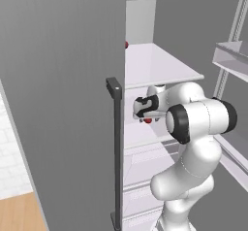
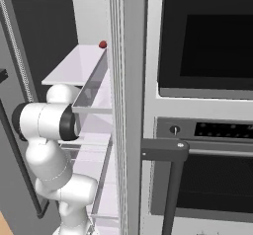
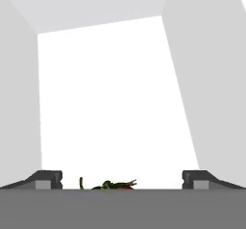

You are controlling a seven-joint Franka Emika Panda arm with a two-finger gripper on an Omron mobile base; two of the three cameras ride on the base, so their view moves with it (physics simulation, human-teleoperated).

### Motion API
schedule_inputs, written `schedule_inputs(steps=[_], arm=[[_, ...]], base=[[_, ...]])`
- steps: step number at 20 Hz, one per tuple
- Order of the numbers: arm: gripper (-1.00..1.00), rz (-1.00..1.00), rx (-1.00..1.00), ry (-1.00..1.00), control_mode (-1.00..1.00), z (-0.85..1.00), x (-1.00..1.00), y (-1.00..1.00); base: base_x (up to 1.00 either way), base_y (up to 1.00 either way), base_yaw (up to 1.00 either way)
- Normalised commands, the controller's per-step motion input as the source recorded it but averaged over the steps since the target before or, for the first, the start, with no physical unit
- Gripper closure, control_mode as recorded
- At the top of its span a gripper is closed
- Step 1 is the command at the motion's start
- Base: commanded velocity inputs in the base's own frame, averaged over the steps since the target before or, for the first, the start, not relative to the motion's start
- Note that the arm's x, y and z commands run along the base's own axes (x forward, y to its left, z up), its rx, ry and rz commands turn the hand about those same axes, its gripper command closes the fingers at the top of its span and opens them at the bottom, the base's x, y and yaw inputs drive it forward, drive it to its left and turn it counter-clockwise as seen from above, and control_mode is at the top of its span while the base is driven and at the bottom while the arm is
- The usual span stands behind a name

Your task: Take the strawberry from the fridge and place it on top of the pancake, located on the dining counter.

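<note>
The fridge [image 1: 63, 104] stands with its right door swung open and its left door shut. My gripper [image 1: 143, 114] reaches in under the upper white shelf [image 1: 155, 65]. Its jaws are open, and the hand view shows both fingertips [image 3: 48, 179] spread wide. The strawberry [image 3: 115, 185] lies low between them, green top showing, touching neither finger. From the left base view the strawberry [image 1: 147, 121] is a small red spot just below the hand, on the middle shelf. The pancake and the dining counter are out of view.
A second small red thing [image 2: 102, 44] sits at the back of the upper shelf. The open door's clear bins [image 2: 91, 93] hang close to my arm's right. Black-glass wall ovens [image 2: 207, 46] stand beyond. The dark bar handle [image 1: 115, 152] and white drawers [image 1: 143, 176] are below.
</note>
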Motion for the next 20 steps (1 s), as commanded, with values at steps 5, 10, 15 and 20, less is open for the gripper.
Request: schedule_inputs(steps=[5, 10, 15, 20], arm=[[-1.0, 0.0, 0.0, 0.0, -1.0, -0.44, -0.19, 0.0], [-1.0, 0.0, 0.0, 0.0, -1.0, -0.44, -0.13, 0.0], [-1.0, 0.0, 0.0, 0.0, -1.0, -0.42, -0.35, 0.0], [-1.0, 0.0, 0.0, 0.0, -1.0, -0.46, -0.3, 0.0]], base=[[0.0, 0.0, 0.0], [0.0, 0.0, 0.0], [0.0, 0.0, 0.0], [0.0, 0.0, 0.0]])
